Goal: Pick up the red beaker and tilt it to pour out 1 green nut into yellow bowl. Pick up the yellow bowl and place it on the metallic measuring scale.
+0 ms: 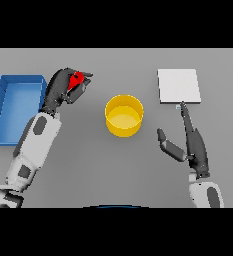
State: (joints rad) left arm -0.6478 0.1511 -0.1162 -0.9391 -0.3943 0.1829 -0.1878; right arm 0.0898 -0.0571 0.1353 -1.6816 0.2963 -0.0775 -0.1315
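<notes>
Left hand on the beaker, pour not yet made.

The left hand (63, 90) has its fingers curled round the red beaker (77, 79), which shows only as a small red patch between them, to the left of the yellow bowl (124, 115) and beside the blue tray (0, 105). I cannot tell whether the beaker is lifted off the table. The bowl sits mid-table and looks empty; no nut is visible. The right hand (190, 142) lies with fingers straight and thumb spread, holding nothing, fingertips just below the scale (178, 86). The step looks to be the pick-up. Next, the beaker needs carrying over the bowl's rim and tilting gently, so only one nut falls.
</notes>
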